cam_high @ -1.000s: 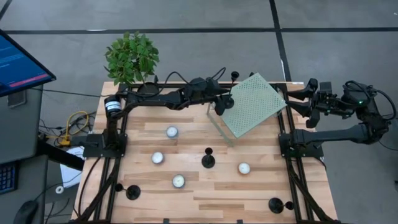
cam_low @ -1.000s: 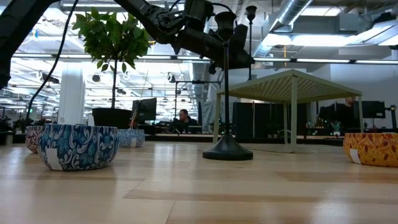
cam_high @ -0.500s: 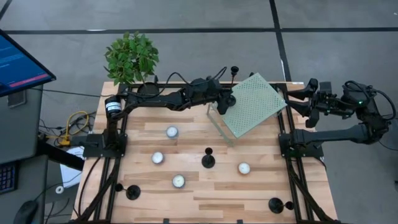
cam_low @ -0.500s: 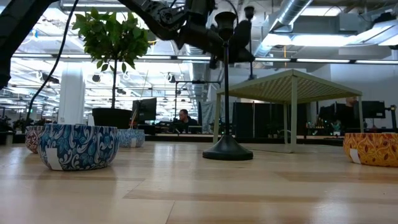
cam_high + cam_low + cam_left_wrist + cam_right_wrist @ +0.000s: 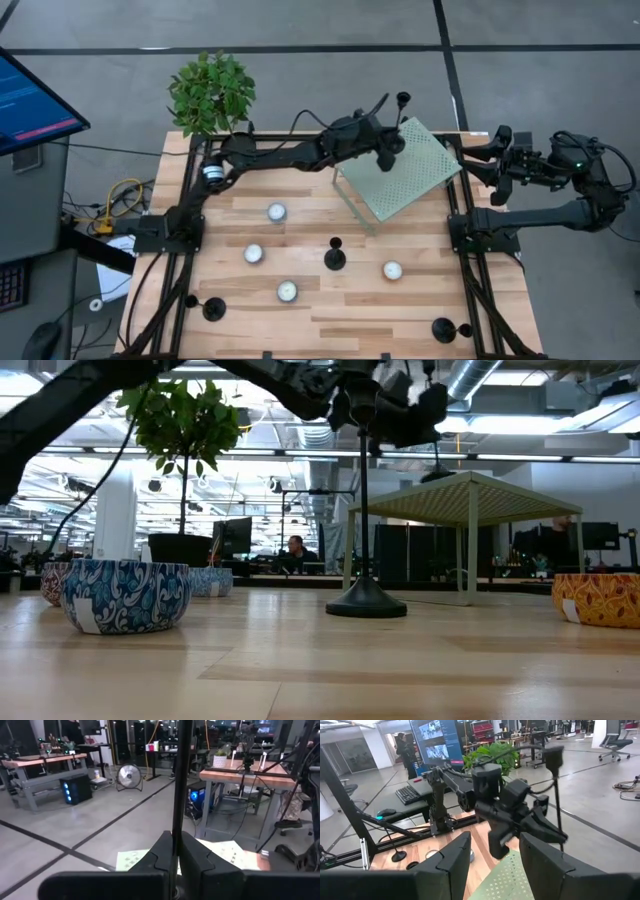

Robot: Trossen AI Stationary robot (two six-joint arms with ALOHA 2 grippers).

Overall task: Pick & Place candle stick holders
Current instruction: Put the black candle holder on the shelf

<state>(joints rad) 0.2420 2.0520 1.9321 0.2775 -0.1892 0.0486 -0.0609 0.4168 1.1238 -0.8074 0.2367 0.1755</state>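
I have swung my left hand [image 5: 394, 140] over the green perforated stand [image 5: 412, 172], pinched tight on a matte-black candle stick holder [image 5: 401, 103] by its thin stem. Beyond the stand's edge my right hand [image 5: 495, 865] waits, fingers apart. Pale plank surface [image 5: 300, 230]; open office behind.

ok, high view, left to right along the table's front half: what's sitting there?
Holder → tealight → tealight → holder → tealight → holder.
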